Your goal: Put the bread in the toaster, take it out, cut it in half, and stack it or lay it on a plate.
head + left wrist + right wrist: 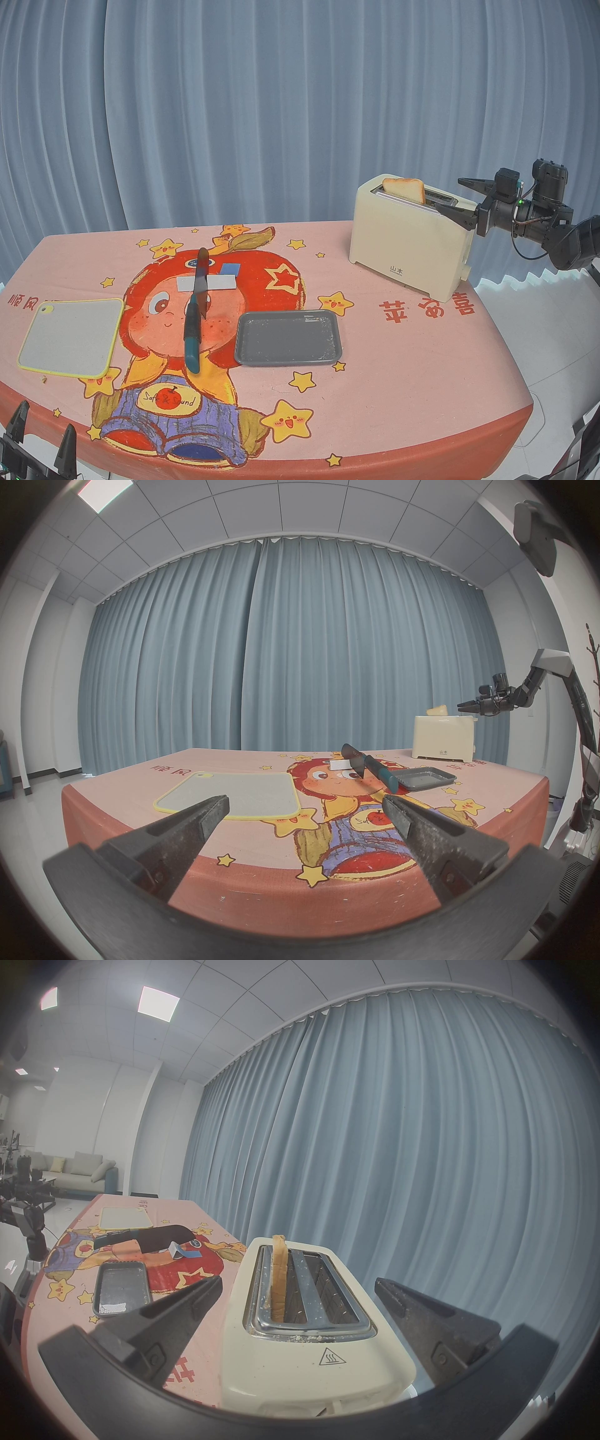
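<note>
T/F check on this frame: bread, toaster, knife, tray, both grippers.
1. The bread stands in a slot of the toaster. True.
2. The right gripper is shut on the bread. False: it is open at the toaster's end, clear of the bread.
3. The knife lies on the cutting board. False: it lies on the table, between the cutting board and the tray.
4. No bread is on the tray. True.
5. The left gripper holds the knife. False: it is open and empty, at the table's near edge.
</note>
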Tool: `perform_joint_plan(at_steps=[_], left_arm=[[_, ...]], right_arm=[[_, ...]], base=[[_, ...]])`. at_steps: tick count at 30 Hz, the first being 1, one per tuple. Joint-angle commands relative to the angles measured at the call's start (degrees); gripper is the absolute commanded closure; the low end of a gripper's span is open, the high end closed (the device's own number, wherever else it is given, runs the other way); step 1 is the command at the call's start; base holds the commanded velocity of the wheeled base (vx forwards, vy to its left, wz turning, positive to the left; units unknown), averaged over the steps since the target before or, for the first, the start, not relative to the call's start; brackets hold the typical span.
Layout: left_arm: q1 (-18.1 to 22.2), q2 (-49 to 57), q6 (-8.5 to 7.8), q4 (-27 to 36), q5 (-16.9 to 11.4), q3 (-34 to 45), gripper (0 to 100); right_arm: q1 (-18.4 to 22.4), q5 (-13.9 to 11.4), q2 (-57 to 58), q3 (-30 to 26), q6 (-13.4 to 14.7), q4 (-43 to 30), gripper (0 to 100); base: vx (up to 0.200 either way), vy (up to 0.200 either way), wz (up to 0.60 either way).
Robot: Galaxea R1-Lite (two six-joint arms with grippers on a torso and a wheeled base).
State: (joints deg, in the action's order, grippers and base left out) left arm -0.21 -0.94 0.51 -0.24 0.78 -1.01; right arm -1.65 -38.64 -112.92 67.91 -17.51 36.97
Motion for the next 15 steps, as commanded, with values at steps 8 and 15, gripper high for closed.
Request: perform_joint_plan(at_steps=[8, 15], left_arm=[[0.0, 0.0, 0.02, 0.0, 0.0, 1.0, 0], [0.0, 0.0, 0.02, 0.0, 0.0, 1.0, 0]], right_arm=[[0.5, 1.5, 2.2, -1.2, 0.4, 0.0, 0], [0.5, 4.0, 8.9, -8.6, 3.4, 0.7, 0]], base=[[0.0, 0.0, 0.0], [0.0, 0.0, 0.0]])
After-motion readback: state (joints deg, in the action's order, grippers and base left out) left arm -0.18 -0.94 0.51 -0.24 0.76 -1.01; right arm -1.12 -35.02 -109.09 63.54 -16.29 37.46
